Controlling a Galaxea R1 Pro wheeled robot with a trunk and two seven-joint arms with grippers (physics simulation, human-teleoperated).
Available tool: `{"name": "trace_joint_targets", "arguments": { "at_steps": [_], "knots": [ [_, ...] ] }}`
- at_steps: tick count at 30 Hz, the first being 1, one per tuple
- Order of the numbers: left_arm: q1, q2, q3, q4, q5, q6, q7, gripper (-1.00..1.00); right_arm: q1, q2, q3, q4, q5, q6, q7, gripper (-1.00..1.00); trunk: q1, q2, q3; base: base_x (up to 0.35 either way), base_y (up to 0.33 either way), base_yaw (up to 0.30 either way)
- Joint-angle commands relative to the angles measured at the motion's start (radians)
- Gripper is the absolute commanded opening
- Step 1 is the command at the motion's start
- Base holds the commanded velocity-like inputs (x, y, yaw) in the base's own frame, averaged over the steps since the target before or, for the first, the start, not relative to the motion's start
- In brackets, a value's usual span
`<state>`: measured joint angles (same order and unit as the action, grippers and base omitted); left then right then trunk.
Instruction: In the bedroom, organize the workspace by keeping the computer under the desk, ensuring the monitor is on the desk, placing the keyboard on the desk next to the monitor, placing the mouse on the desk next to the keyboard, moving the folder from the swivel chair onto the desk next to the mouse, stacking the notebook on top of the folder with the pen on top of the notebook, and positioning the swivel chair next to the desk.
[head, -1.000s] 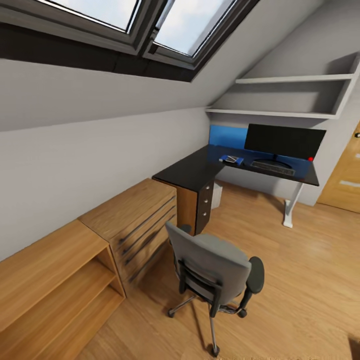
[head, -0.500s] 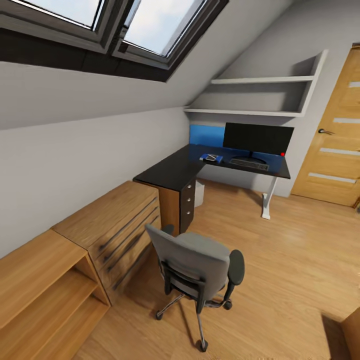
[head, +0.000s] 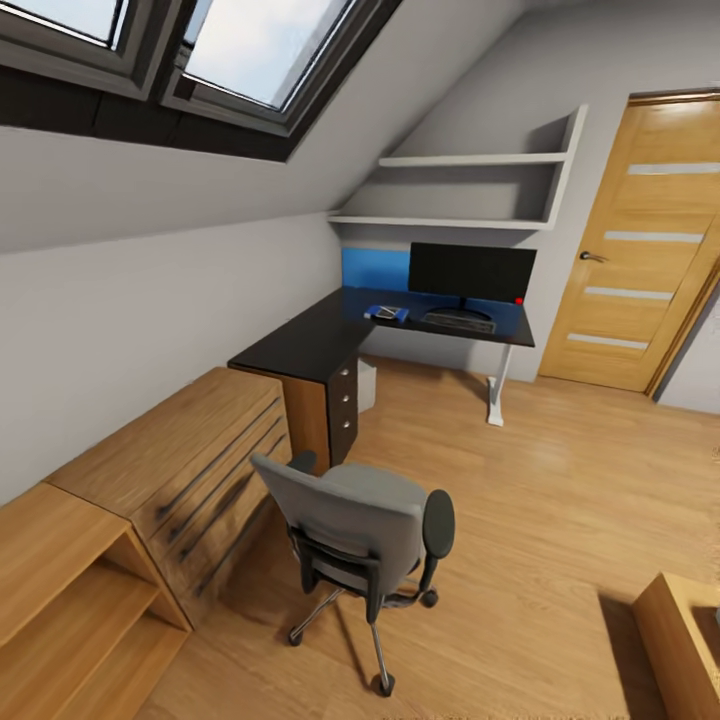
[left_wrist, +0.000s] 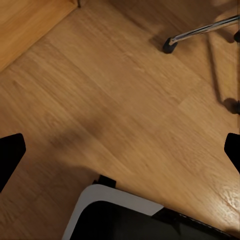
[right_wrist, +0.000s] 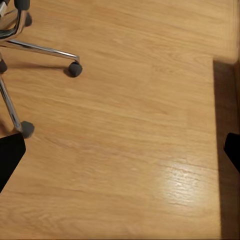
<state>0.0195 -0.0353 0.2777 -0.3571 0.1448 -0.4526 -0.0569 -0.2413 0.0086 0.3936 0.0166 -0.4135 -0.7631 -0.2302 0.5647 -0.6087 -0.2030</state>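
Observation:
The black L-shaped desk (head: 315, 338) stands in the far corner of the bedroom. On it are the wide monitor (head: 470, 272), the dark keyboard (head: 458, 321) in front of it, and the blue folder (head: 390, 315) to the left with a small pale notebook (head: 384, 311) on top. Mouse and pen are too small to make out. The pale computer (head: 367, 385) sits under the desk. The grey swivel chair (head: 350, 515) stands apart from the desk, its back toward me. My left gripper (left_wrist: 120, 150) and right gripper (right_wrist: 120, 150) hang open over bare floor, holding nothing.
A wooden drawer chest (head: 190, 450) and an open shelf unit (head: 70, 590) line the left wall. The wooden door (head: 630, 250) is at the back right, wall shelves (head: 470, 190) above the desk. A wooden piece (head: 685, 630) sits at lower right. Chair casters (right_wrist: 74, 69) lie near both grippers.
The whole view has slid left as the camera turned right; the door has come fully into view. Desk, chair and the items on the desk have not moved.

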Motion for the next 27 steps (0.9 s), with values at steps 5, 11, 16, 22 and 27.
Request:
{"name": "trace_joint_targets", "arguments": {
  "at_steps": [5,11,16,22,27],
  "knots": [
    [0.000,0.000,0.001,-0.002,0.010,0.000,-0.006,1.00,-0.001,0.000,0.008,0.002,-0.004,-0.001,-0.006,1.00,0.000,-0.001,-0.007,0.000,0.000,-0.151],
    [0.000,0.001,0.003,-0.001,0.010,0.000,-0.005,1.00,-0.001,0.000,0.008,0.002,-0.004,-0.001,-0.006,1.00,0.000,-0.001,-0.016,0.000,0.000,-0.069],
    [0.000,0.000,0.003,-0.001,0.010,0.000,-0.005,1.00,-0.001,-0.001,0.008,0.002,-0.004,-0.001,-0.006,1.00,0.000,-0.001,-0.024,0.001,0.001,-0.020],
    [0.000,0.000,0.003,-0.001,0.011,-0.001,-0.004,1.00,-0.001,-0.001,0.007,0.002,-0.005,-0.001,-0.006,1.00,0.000,-0.001,-0.033,0.059,0.100,-0.009],
    [0.000,0.000,0.003,-0.002,0.012,-0.001,-0.004,1.00,-0.001,-0.001,0.007,0.002,-0.005,-0.001,-0.006,1.00,0.000,-0.001,-0.041,0.126,0.255,-0.066]
  ]
}}
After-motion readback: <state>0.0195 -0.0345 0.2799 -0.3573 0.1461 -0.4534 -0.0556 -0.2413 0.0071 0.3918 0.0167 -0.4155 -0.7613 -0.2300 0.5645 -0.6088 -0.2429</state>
